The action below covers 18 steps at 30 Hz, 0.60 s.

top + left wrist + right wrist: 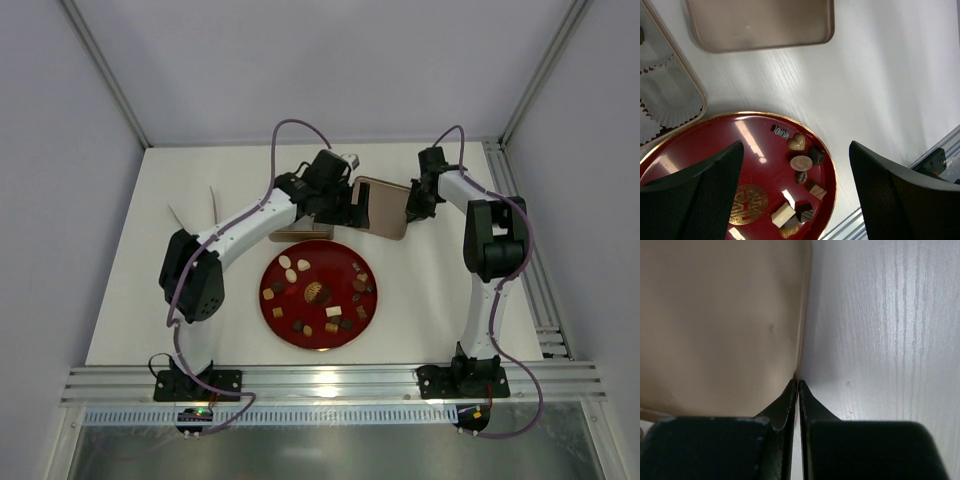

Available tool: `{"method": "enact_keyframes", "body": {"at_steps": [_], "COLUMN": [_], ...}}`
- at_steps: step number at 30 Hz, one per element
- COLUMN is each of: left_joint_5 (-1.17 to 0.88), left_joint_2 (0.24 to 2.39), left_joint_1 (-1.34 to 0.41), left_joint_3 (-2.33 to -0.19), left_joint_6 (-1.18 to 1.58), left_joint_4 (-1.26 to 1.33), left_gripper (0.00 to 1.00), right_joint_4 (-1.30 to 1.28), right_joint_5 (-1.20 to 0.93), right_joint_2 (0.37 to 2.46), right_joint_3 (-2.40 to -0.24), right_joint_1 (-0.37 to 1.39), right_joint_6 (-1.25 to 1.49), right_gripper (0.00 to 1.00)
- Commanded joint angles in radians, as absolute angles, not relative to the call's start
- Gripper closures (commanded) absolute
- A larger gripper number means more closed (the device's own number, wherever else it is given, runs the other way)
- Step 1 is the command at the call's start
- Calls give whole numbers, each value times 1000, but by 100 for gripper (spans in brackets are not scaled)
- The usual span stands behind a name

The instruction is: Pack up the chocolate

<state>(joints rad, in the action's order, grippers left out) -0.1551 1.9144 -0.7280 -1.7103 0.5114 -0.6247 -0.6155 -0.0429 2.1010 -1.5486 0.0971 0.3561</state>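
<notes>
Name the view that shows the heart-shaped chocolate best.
Left wrist: the heart-shaped chocolate sits close and sharp on the red plate. Top external shows the candies only as specks; right wrist shows only the tan lid.

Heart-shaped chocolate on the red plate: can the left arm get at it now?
Likely yes: the left gripper hangs open beyond the heart-shaped chocolate, nothing between; the round chocolate beside it may crowd the jaws.
</notes>
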Motion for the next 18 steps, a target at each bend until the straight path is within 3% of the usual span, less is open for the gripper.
{"method": "enact_keyframes", "body": {"at_steps": [1, 18], "left_joint_5": [-205, -278], "left_joint_2": [1947, 2143], "left_joint_1": [-709, -652], "left_joint_3": [-1776, -1933], "left_joint_6": [482, 459], "left_joint_4": [-595, -609], "left_gripper": [16, 16], "right_joint_4": [-614, -538], "right_joint_5": [-67, -181], "right_joint_2": [2066, 1804], "right_joint_3": [-1522, -1275], "right_joint_1": [89, 12], "right_joint_6": [345, 370], "right_gripper": [96, 96]}}
